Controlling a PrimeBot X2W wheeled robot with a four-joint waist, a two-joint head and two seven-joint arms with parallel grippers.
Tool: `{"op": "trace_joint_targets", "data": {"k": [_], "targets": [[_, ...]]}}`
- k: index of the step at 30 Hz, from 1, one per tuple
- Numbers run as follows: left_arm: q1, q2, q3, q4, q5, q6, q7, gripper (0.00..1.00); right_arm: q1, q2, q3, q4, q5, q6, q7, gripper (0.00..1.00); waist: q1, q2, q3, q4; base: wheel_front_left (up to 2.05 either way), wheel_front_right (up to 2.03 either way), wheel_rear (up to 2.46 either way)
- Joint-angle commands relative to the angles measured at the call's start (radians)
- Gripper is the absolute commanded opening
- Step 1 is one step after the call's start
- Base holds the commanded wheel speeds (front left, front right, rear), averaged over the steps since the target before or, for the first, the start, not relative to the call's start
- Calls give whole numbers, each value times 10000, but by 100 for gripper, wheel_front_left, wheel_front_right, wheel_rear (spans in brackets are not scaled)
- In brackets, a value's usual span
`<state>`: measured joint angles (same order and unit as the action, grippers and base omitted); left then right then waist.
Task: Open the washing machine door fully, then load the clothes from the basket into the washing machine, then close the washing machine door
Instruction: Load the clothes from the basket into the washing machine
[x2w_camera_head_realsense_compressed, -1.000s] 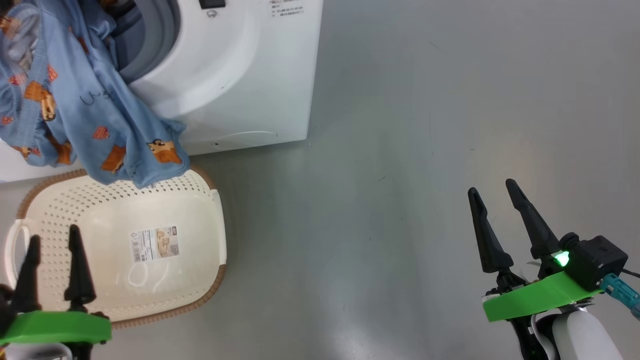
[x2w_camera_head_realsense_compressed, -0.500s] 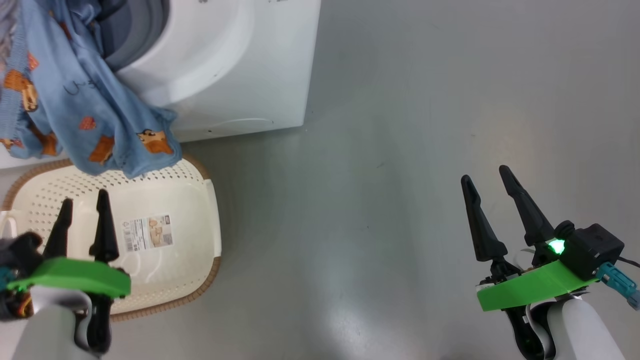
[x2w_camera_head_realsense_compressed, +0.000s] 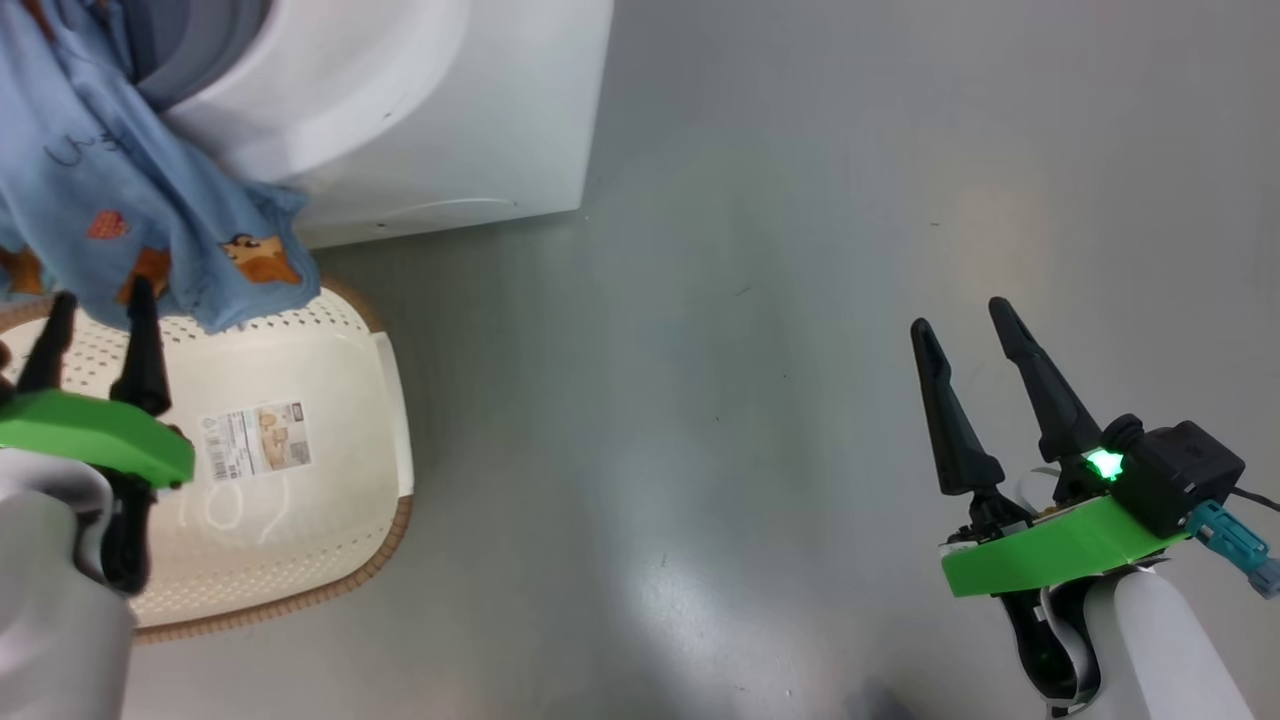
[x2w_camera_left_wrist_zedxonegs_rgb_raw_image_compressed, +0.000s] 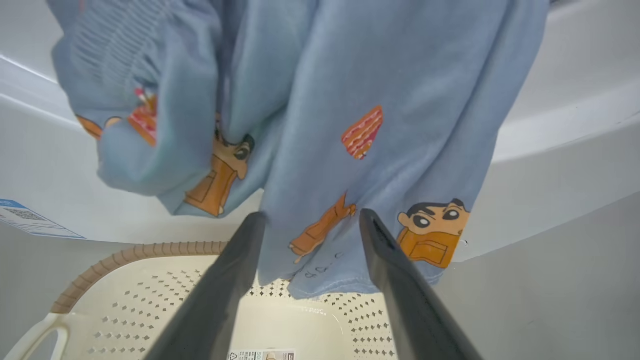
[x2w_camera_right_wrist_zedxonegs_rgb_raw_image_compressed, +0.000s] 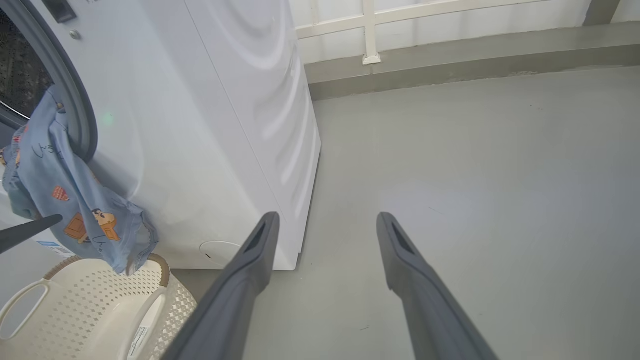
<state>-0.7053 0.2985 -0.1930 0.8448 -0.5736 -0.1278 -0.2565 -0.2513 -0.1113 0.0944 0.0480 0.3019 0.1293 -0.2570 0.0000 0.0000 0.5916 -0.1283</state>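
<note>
Open grey floor (x2w_camera_head_realsense_compressed: 750, 400) flanks the washing machine (x2w_camera_head_realsense_compressed: 400, 120); left end effector (x2w_camera_head_realsense_compressed: 100, 292), right end effector (x2w_camera_head_realsense_compressed: 958, 314) gape empty.

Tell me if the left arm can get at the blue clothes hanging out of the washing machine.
Likely yes: the left gripper, jaws open, points at the clothes and their hanging hem above the basket, with nothing between.

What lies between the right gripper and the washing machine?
Bare grey floor separates the right gripper from the washing machine, as the head view shows.
</note>
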Motion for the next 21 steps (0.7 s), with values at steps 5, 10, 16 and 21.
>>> {"op": "trace_joint_targets", "data": {"k": [5, 10, 16, 21], "targets": [[-586, 806, -169, 345, -351, -29, -53, 100, 18, 43, 319, -216, -85, 14, -48, 100, 0, 0, 132, -162, 0, 0, 0], [-947, 928, -696, 406, -686, -29, -53, 100, 28, 66, 346, -228, -100, 14, -48, 100, 0, 0, 162, -219, 0, 0, 0], [-1287, 1122, -1130, 516, -1218, -29, -53, 100, 43, 46, 403, -215, -93, 14, -48, 100, 0, 0, 107, -294, 0, 0, 0], [-1334, 1247, -1235, 518, -1600, -29, -53, 0, 109, 12, 439, -226, -93, 14, -48, 100, 0, 0, 14, -330, 0, 0, 0]]}}
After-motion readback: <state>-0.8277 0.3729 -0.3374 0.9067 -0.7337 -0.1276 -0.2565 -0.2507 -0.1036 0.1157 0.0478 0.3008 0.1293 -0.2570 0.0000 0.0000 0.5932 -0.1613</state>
